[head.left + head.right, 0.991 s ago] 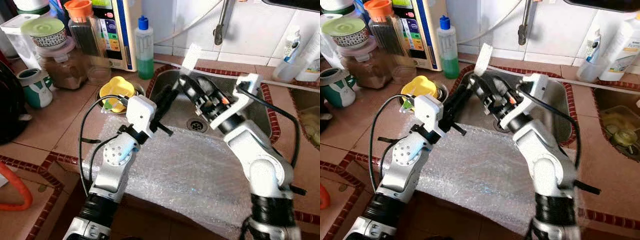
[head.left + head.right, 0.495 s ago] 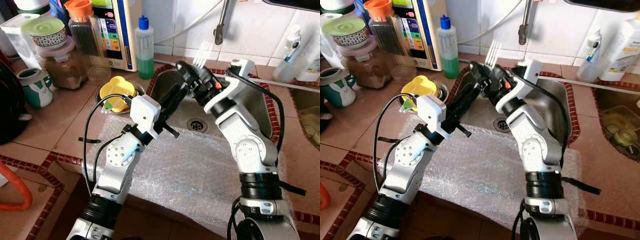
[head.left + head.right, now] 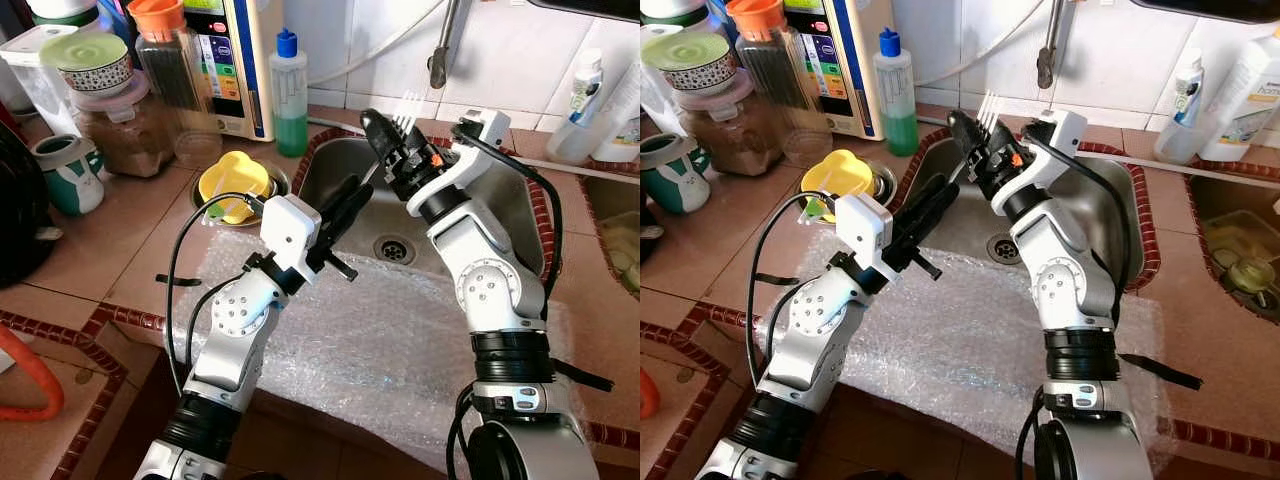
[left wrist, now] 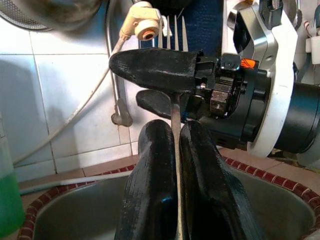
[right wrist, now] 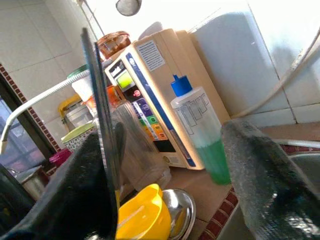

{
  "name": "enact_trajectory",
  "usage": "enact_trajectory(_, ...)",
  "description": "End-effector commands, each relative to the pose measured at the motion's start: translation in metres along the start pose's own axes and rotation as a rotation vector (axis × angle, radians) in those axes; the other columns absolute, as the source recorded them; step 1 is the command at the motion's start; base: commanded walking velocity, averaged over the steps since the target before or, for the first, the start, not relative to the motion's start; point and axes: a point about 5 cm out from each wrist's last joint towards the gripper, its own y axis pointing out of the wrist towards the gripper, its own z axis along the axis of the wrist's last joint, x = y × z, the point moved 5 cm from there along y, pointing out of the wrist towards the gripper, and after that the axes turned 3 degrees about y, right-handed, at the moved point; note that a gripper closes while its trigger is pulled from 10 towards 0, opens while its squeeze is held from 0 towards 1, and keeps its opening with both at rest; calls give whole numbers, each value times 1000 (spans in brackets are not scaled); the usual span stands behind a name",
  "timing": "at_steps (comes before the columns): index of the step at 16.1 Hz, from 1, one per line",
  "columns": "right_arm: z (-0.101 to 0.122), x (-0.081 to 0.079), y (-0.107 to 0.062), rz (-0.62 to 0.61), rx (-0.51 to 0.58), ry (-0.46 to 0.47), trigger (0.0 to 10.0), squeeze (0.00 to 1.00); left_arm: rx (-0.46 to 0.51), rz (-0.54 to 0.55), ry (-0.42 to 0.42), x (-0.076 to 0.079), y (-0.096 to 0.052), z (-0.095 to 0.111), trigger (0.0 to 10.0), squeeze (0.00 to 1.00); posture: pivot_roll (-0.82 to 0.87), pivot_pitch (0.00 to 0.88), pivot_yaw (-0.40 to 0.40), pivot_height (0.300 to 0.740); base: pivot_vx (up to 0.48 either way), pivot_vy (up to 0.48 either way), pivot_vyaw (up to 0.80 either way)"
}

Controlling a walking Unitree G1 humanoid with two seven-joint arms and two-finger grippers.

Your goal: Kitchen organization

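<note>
Since a second ago, the right tool (image 3: 388, 138) has shifted sideways above the steel sink (image 3: 520, 215), jaws wide around the silver metal fork (image 4: 175, 112); the left tool (image 4: 176, 150) pinches its handle, tines upward; a handover looks nearly complete above the sink.

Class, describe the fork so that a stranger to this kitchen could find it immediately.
Look above the steel sink, below the tap. There the left gripper pinches a thin metal handle, with the right gripper open around it. That is the fork, the only cutlery, its tines pointing up.
</note>
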Motion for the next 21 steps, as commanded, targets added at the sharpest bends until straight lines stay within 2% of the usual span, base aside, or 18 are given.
enact_trajectory(1,7,10,-4,-41,27,1,0,0,15,-8,10,0,-1,3,0,0,-28,118,20,740,0,0,0)
enact_trajectory(8,7,16,-14,-47,17,-6,0,0,-20,2,37,-13,-4,-3,0,0,-31,117,23,740,0,0,0)
enact_trajectory(12,10,20,-16,-67,27,-44,0,0,-25,23,12,-16,-1,-4,0,0,-32,113,27,740,0,0,0)
enact_trajectory(13,11,21,-17,-78,34,-71,0,0,-30,41,6,-18,-1,-6,1137,0,-32,113,27,740,0,0,0)
enact_trajectory(14,12,21,-16,-87,39,-119,0,0,-28,35,15,-17,-1,-5,8549,0,-32,114,27,740,0,0,0)
enact_trajectory(15,12,21,-15,-95,40,-149,0,0,-29,35,15,-16,-1,-6,10000,169,-32,114,27,740,0,0,0)
enact_trajectory(16,12,21,-15,-101,41,-182,0,0,-29,36,13,-16,-1,-6,10000,329,-32,114,27,740,0,0,0)
enact_trajectory(17,12,21,-15,-107,44,-197,0,0,-27,49,12,-18,-1,-6,10000,1000,-30,116,27,740,0,0,0)
enact_trajectory(20,17,25,-14,-151,66,-271,0,0,-22,71,-8,-21,-2,-5,10000,1000,-30,115,27,740,0,0,0)
enact_trajectory(21,22,30,-14,-176,78,-314,0,0,-13,52,-21,-16,-1,-3,10000,1000,-29,114,27,740,0,0,0)
